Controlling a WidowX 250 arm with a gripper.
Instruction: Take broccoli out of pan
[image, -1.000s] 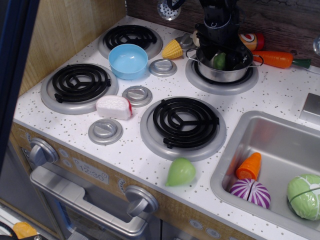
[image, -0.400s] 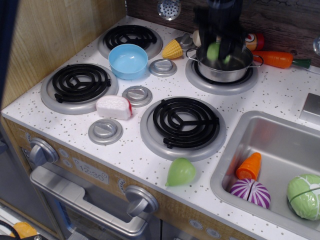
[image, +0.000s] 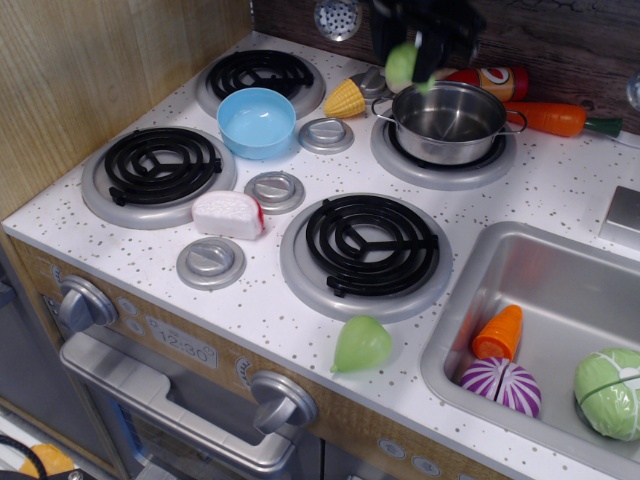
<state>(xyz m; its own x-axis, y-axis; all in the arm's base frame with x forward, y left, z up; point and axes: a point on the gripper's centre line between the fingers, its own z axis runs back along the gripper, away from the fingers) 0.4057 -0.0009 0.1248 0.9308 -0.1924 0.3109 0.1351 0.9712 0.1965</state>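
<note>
The shiny steel pan (image: 449, 122) stands on the back right burner, and its inside looks empty. The light green broccoli (image: 402, 65) hangs in the air above the pan's left rim, blurred by motion. My black gripper (image: 412, 55) is at the top of the view, above and left of the pan, shut on the broccoli. Most of the gripper is cut off by the frame's top edge.
A light blue bowl (image: 256, 121), a corn piece (image: 345, 98), a carrot (image: 557, 118) and a red bottle (image: 497, 78) lie around the pan. A pale green teardrop toy (image: 361, 344) sits at the front edge. The sink (image: 560, 278) holds a cabbage (image: 610, 392) and other toys.
My gripper has risen out of the pan and moved left, carrying the broccoli with it. The pan now looks empty and stays in place.
</note>
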